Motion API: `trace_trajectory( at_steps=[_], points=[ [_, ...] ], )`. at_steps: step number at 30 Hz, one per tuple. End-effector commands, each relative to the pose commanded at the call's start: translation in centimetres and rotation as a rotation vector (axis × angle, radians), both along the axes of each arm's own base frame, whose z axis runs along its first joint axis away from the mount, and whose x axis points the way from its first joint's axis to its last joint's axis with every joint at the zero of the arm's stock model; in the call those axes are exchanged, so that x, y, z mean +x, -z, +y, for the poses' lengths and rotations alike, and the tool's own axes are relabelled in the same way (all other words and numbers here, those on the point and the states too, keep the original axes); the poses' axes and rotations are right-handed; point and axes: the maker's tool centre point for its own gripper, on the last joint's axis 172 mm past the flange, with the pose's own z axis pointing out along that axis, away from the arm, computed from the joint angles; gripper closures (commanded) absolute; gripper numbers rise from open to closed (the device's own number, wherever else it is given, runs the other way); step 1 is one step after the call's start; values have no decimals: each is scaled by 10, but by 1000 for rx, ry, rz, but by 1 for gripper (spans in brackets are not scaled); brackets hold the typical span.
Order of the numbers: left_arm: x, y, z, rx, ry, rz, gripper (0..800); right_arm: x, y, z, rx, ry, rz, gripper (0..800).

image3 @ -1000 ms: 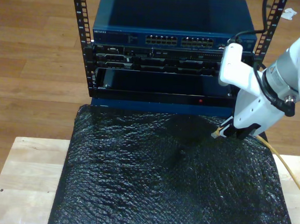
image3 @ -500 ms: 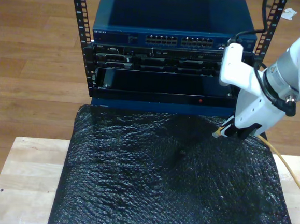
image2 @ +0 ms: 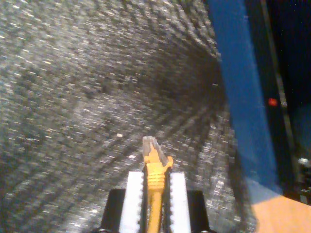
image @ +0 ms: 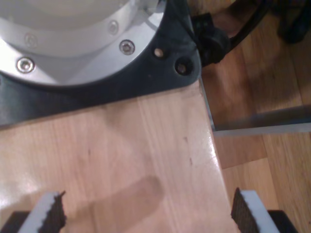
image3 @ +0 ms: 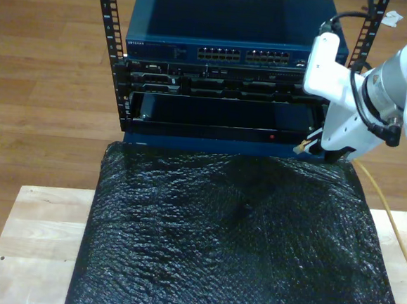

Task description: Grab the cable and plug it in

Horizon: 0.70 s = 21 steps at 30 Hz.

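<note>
First wrist view: my first gripper (image: 146,213) stands wide open and empty above the pale wooden tabletop (image: 126,160), with nothing between its pads.

Second wrist view: my second gripper (image2: 155,194) is clamped on the cable (image2: 154,194) just behind its clear plug (image2: 152,148), which pokes out over the black mat (image2: 87,87). That short grip leaves the plug free to swivel, so I judge it could meet a port crooked and jam.

Exterior view: the plug (image3: 302,146) hangs at about 5 o'clock from the switch's ports (image3: 245,56), just in front of the rack (image3: 221,104). The cable's tail (image3: 388,223) trails off at the exterior view's right; a snag there could tug it loose.
</note>
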Motion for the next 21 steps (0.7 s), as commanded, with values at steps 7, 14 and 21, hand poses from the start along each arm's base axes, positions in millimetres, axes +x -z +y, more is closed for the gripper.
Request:
trace_trajectory(
  at_steps=[7,14,21],
  points=[
    [15,1,-5,-24,-44,-73,0,12,5,2,-6,8,-70,800],
    [24,3,-10,-48,-53,-124,0,8,34,-3,-20,22,-99,800],
    [24,3,-10,-48,-53,-124,0,8,33,-4,-29,21,-138,800]
  ],
)
